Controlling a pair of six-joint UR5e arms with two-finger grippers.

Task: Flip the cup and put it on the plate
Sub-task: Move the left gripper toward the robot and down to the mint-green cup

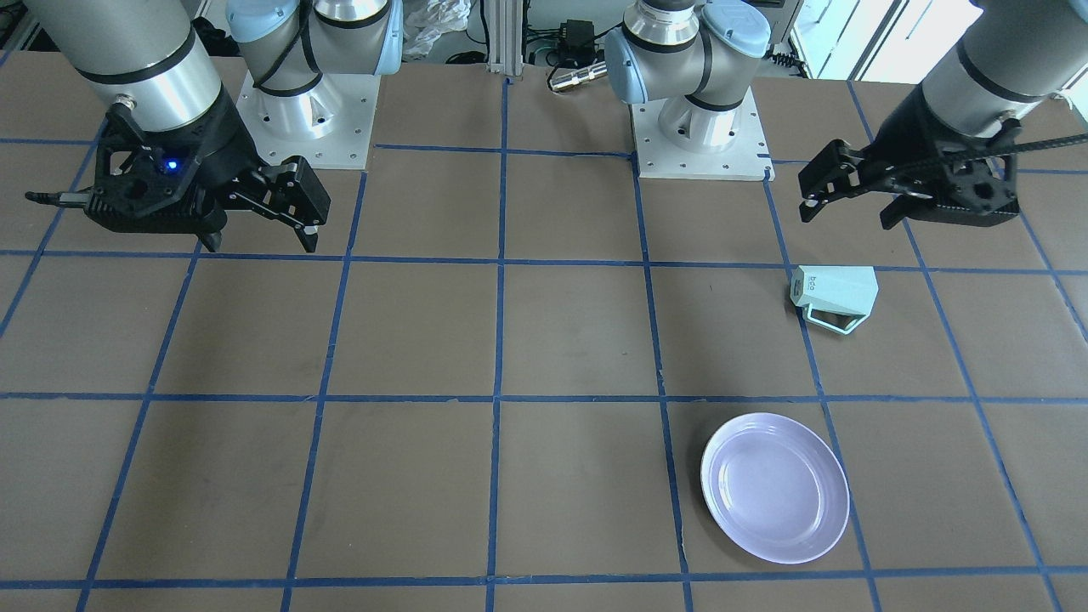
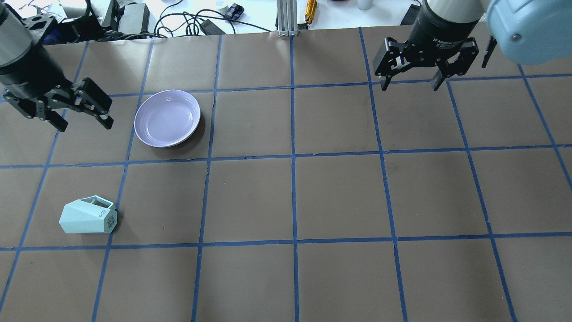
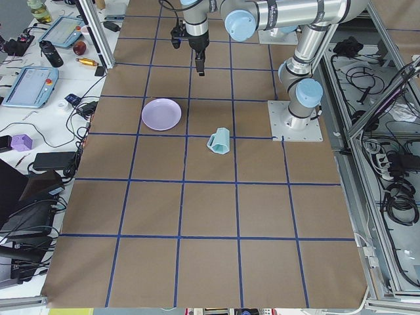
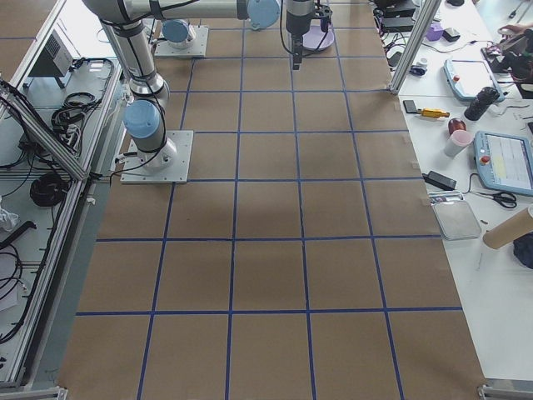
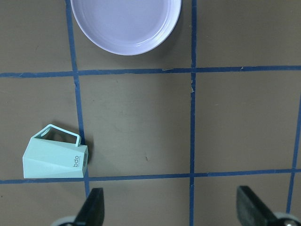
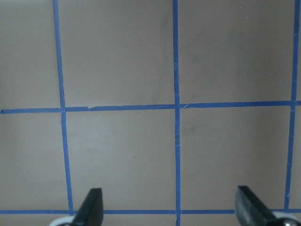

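Overhead exterior: cup (image 2: 88,217) lies on its side on the table (image 2: 339,197), on the robot's left and close to it. Base points toward table centre, handle faces the plate (image 2: 167,117). Plate is well apart from it, farther out on the same side.

Risks as I see them:
- Body is faceted and tapered, so a pinch across slanted faces could slip or squirt the cup sideways.
- A grip that catches the handle could twist the cup mid-flip.
- Releasing off-centre could leave the cup tilted on the raised rim, and the glossy plate may skid if nudged.

Left gripper (image 2: 85,125) hangs above the table beside the plate, jaws spread wide, holding and touching nothing. Right gripper (image 2: 409,85) is far across the table, also wide open and empty.
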